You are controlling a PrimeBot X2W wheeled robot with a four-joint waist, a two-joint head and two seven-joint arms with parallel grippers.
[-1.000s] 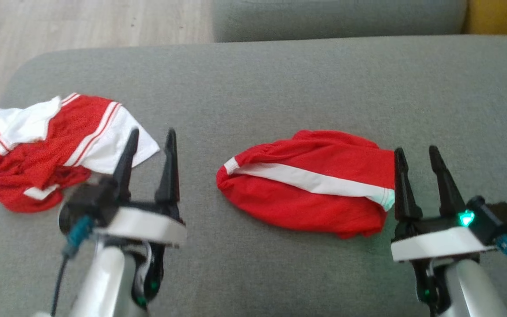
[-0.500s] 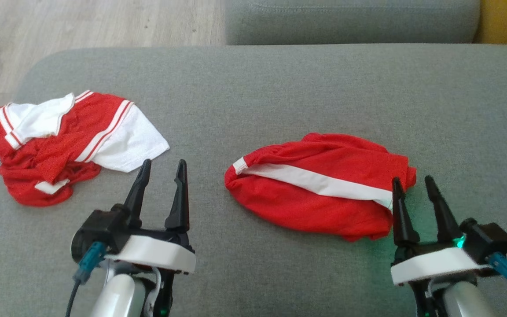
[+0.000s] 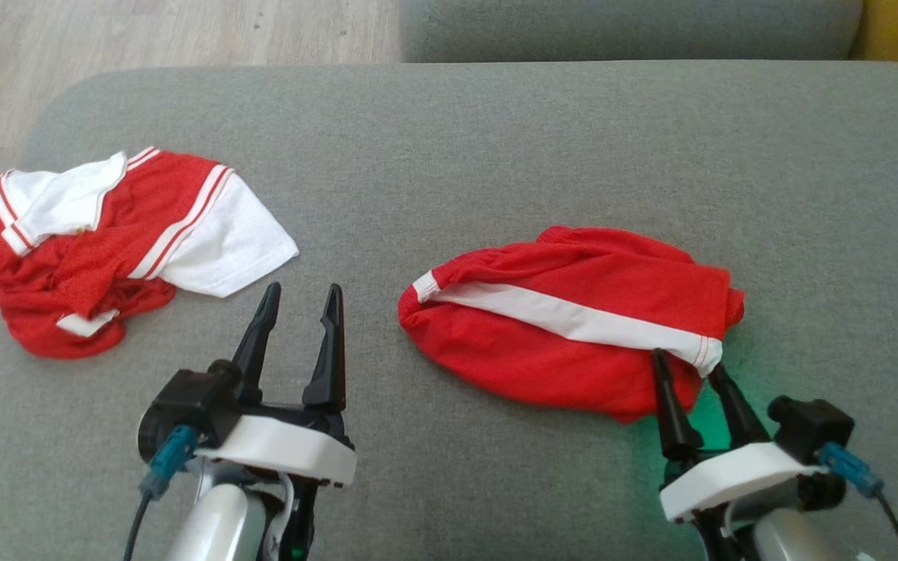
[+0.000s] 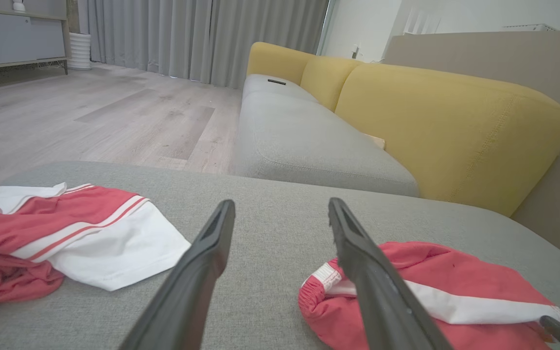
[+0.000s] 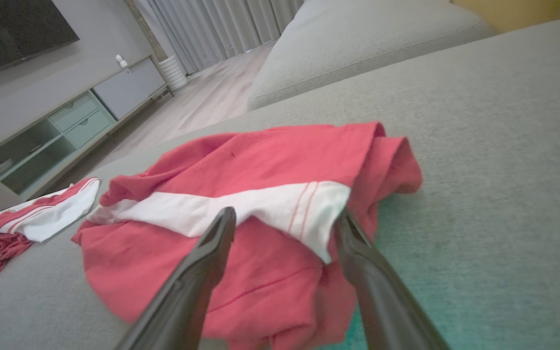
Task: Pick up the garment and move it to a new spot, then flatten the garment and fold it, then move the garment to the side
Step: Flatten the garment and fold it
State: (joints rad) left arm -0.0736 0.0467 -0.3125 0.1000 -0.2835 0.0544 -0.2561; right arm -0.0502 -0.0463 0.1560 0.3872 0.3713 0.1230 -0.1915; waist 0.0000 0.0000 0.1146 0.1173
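One rumpled, white-striped red mesh garment (image 3: 542, 366)

Red garment (image 3: 558, 366) with a white side stripe, loosely bunched, low on the grey cushion (image 3: 449, 156).

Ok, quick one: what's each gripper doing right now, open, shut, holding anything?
Left gripper: open, holding nothing, above the grey cushion.
Right gripper: open, fingers either side of the red garment corner, not closed on it.
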